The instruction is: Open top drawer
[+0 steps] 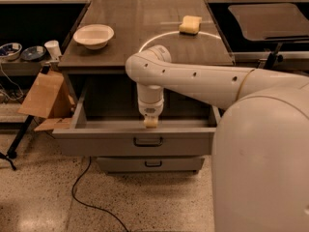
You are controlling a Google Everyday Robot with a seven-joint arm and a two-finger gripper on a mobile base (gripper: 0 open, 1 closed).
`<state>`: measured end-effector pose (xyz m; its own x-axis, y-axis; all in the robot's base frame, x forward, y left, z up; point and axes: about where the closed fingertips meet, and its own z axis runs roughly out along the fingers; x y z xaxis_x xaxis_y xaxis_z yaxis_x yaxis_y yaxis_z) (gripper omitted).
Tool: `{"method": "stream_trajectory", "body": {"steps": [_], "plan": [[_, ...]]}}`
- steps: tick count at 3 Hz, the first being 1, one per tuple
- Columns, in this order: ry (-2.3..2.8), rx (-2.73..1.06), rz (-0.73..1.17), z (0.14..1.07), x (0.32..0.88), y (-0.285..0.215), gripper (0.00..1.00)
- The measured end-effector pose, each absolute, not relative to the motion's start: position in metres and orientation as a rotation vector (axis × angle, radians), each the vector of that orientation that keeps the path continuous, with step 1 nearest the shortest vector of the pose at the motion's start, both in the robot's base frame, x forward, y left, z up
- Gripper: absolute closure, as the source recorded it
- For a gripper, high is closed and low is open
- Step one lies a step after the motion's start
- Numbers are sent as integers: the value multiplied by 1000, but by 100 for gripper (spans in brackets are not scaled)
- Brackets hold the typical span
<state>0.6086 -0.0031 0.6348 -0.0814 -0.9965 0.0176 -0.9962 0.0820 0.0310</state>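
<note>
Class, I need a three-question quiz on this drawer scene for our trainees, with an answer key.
1. Fill in: the white bowl and the yellow sponge rest on the cabinet's ____.
2. True or false: the top drawer is shut.
3. Where is the gripper?
A) over the white bowl
B) at the top drawer's front wall, above its handle
C) at the lower drawer
Key: 1 top; 2 false; 3 B.
</note>
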Motion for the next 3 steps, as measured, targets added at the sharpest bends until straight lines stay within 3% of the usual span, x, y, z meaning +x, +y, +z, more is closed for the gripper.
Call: {"method": "stream_trajectory", "body": {"steps": [1,3], "plan": [[-2057,2146,-142,624,587,-15,73],[-1870,2099,-217,621,557,-50,26]]}}
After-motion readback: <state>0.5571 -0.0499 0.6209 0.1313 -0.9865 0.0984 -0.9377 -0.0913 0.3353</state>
